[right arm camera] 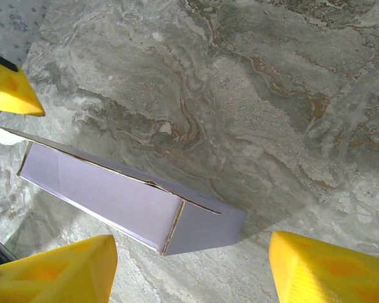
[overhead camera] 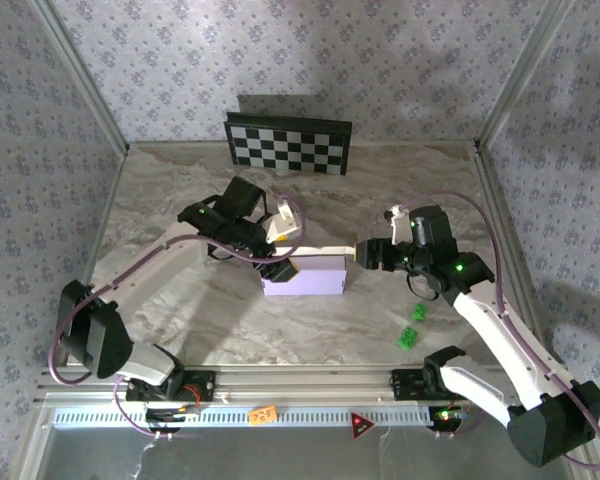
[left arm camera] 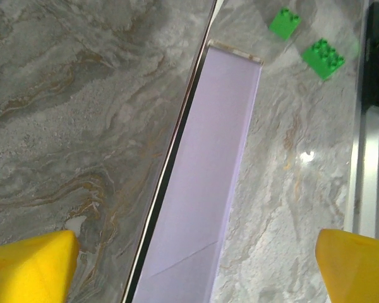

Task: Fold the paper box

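Note:
The paper box (overhead camera: 306,273) stands folded on the marble table (overhead camera: 180,200), with a lavender front and a cream top edge. My left gripper (overhead camera: 278,262) hovers at the box's left end. In the left wrist view the long lavender side (left arm camera: 215,170) runs between its yellow fingertips (left arm camera: 31,265), which stand wide apart and clear of the card; the gripper (left arm camera: 196,271) is open. My right gripper (overhead camera: 366,253) sits just off the box's right end. Its own view has the box's closed corner (right arm camera: 202,224) above the open gripper (right arm camera: 189,271), touching neither fingertip (right arm camera: 331,271).
Two green bricks (overhead camera: 413,326) lie on the table near the right arm, and they also appear in the left wrist view (left arm camera: 323,58). A black-and-white checkerboard panel (overhead camera: 289,143) leans on the back wall. An aluminium rail (overhead camera: 310,380) runs along the near edge.

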Controlling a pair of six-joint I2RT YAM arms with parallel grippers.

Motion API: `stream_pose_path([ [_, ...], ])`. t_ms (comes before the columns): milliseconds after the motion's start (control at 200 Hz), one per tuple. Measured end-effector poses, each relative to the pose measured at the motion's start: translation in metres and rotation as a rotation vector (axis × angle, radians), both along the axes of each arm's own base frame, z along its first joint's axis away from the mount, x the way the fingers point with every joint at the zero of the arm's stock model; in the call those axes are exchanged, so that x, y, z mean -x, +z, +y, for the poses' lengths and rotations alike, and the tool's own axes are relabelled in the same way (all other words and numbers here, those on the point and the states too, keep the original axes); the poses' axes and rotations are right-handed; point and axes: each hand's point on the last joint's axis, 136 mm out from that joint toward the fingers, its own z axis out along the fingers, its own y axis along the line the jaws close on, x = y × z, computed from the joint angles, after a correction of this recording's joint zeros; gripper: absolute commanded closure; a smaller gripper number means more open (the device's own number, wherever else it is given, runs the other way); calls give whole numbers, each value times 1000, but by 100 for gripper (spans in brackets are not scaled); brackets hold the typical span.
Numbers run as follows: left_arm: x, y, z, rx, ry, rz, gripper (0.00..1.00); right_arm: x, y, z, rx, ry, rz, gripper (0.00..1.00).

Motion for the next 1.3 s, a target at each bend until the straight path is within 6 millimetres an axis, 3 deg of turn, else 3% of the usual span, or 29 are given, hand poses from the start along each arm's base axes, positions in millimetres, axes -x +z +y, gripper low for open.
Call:
stream_pose_path([
  [95, -1, -16, -2, -41, -34, 16, 7, 0, 0, -1, 1, -1, 1, 33],
  [295, 4, -42, -11, -112, -120, 51, 24, -1, 0, -2, 2, -5, -1, 33],
  [495, 4, -39, -16, -115, -171, 44, 35, -1, 2, -3, -1, -9, -8, 33],
  [895, 11, -34, -17, -123, -229, 28, 22, -1, 3, -4, -2, -11, -12, 33],
  [1164, 11, -21, -26, -124, -273, -10, 26, -1, 4, -5, -3, -14, -16, 34],
  [1299, 12, -29, -31, -161, -299, 9, 29, 0, 7, -5, -7, -14, -26, 34],
])
